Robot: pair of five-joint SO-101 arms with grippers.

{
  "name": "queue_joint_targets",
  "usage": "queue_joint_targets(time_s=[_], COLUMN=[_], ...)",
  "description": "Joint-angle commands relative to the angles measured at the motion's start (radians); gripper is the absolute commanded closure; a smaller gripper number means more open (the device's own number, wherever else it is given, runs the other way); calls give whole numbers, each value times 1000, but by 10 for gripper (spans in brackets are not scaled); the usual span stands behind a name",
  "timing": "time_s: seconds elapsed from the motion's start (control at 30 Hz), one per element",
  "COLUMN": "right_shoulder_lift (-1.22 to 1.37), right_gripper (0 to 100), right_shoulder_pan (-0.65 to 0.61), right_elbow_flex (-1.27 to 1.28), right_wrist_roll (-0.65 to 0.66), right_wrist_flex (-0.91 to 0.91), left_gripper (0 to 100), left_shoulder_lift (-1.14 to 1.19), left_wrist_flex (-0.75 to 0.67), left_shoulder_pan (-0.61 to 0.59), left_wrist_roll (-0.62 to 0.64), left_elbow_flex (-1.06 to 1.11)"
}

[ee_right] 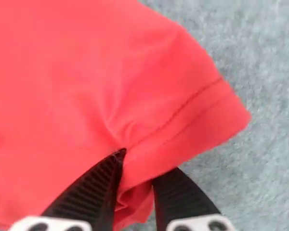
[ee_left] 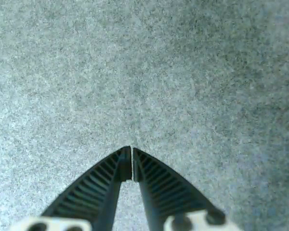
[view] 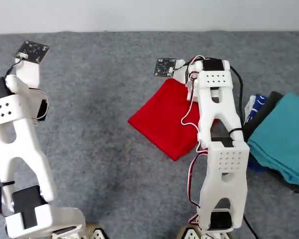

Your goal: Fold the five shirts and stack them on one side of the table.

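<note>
And there was the red shirt [view: 162, 124], lying in a tidy diamond near the middle of the grey bench [view: 99, 89], with the right arm [view: 219, 99] stretched out over its right side. The right jaws were clamped on a small pucker of red cloth, close to the stitched hem [ee_right: 202, 118]. It was a pinch of the edge rather than a deep bite.

Over on the other side, the left arm [view: 15, 134] hung above bare bench, well apart from the shirt. Its jaws were pressed together with nothing between them.

At the right-hand edge sat the pile: a teal shirt [view: 284, 134] on top, a dark one [view: 266, 112] and a blue one [view: 256, 105] peeking out beneath. By the look of it, the red one was headed there next.

Here's where it could have come unstuck. That grip was shallow and near the hem, so a quick lift could have let the cloth slide out. With one corner held and no help from the left arm, the layers could have sagged and fallen open, undoing the fold. A drag across this rough surface might have bunched the underside instead. The pile was close too, so a low carry could have clipped the teal shirt and knocked the stack askew. A release too early would have left the red one half off the heap.
</note>
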Motion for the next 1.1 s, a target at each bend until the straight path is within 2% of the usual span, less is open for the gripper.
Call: queue_joint_targets(time_s=[0.0,0.1,0.23,0.33,0.5,0.63,0.73,0.87,1.07], right_shoulder_lift=[-27,-42,-53,-53,-54,-53,-71,-180,-461], right_gripper=[886,804,780,780,780,782,782,783,780], right_shoulder_pan=[1,13,13,7,-1,-24,-36,-39,-44], right_elbow_flex=[-66,-130,-199,-270,-434,-548,-560,-465,-78], right_wrist_roll=[-127,-316,-540,-643,-895,-993,-1062,-1137,-1287], right_wrist_flex=[-21,-12,12,104,338,483,493,493,486], left_gripper=[987,987,987,987,987,987,987,987,987], left_shoulder_lift=[-43,-43,-43,-43,-43,-43,-43,-43,-43], left_wrist_flex=[8,8,8,6,5,3,3,3,5], left_shoulder_pan=[-5,-5,-5,-5,-5,-5,-5,-5,-6], left_wrist_roll=[-9,-9,-9,-9,-9,-9,-9,-9,-9], left_elbow_flex=[-7,-7,-7,-7,-7,-7,-7,-7,-7])
